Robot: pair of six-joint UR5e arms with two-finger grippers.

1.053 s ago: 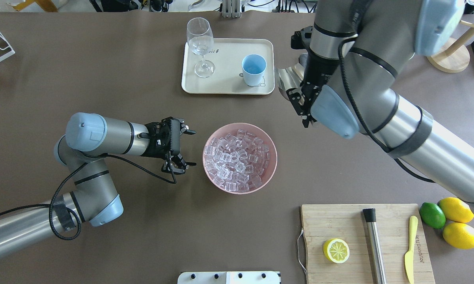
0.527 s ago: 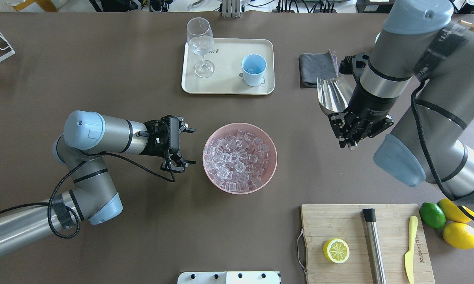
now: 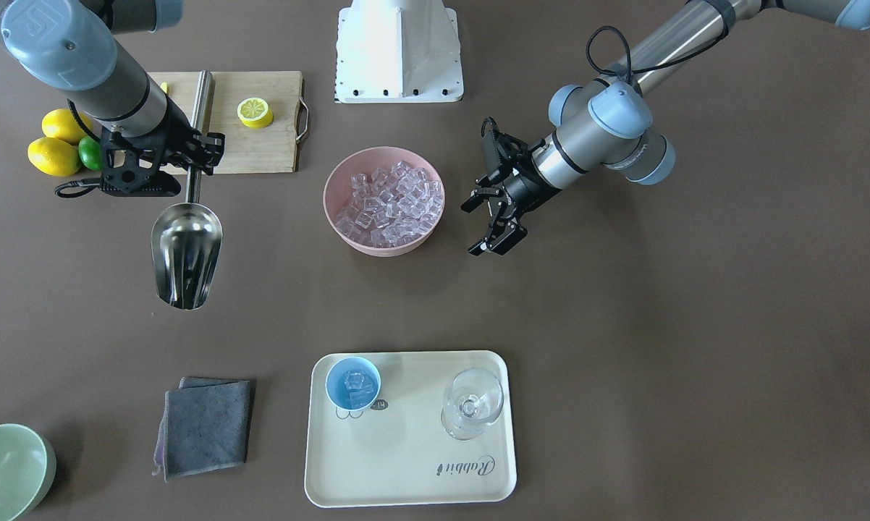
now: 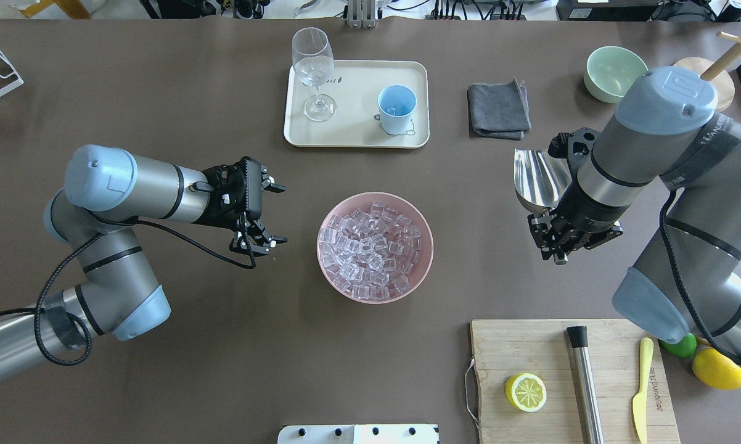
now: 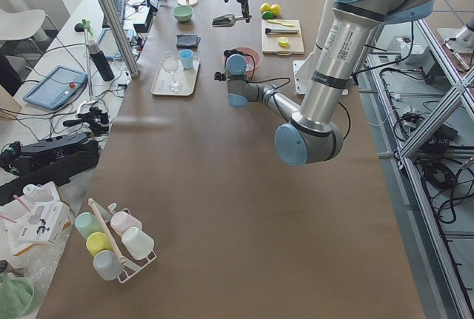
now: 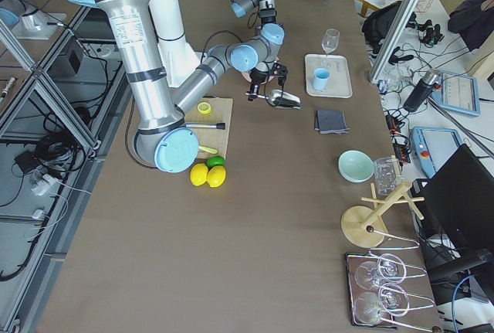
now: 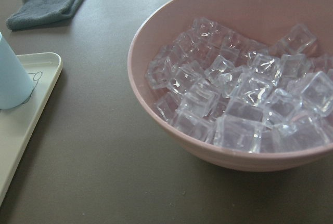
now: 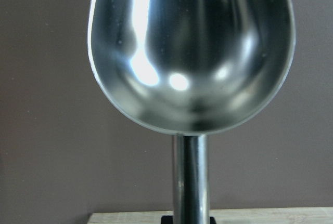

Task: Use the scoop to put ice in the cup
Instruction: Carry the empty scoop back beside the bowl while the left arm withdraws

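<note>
- The bench (image 4: 161, 370) offers open brown room between the right pincer (image 4: 561, 242) and the pink bowl (image 4: 428, 265). A wooden board (image 4: 531, 345) lies near behind that pincer and a grey cloth (image 4: 497, 110) ahead of it, so the free lane looks to run sideways toward the bowl
- The tray (image 4: 358, 123) sits well ahead of the left pincer (image 4: 278, 214); its low raised rim could catch a scoop brought in too low
- The scoop (image 4: 537, 179) is stiff, shiny steel with an empty trough, and the right pincer pinches its thin rod handle. That smooth round rod probably twists under load, so a firm hold close to the trough seems wise
- The cup (image 4: 397, 108) stands on the tray, far ahead of the right pincer and off toward the other arm, with a few cubes inside. It looks light and easily tipped, and a fragile stemmed glass (image 4: 314, 74) stands near it
- The ice (image 4: 373, 246) is hard, slick, loose cubes heaped in the bowl, just beside the left pincer, which is spread and empty
</note>
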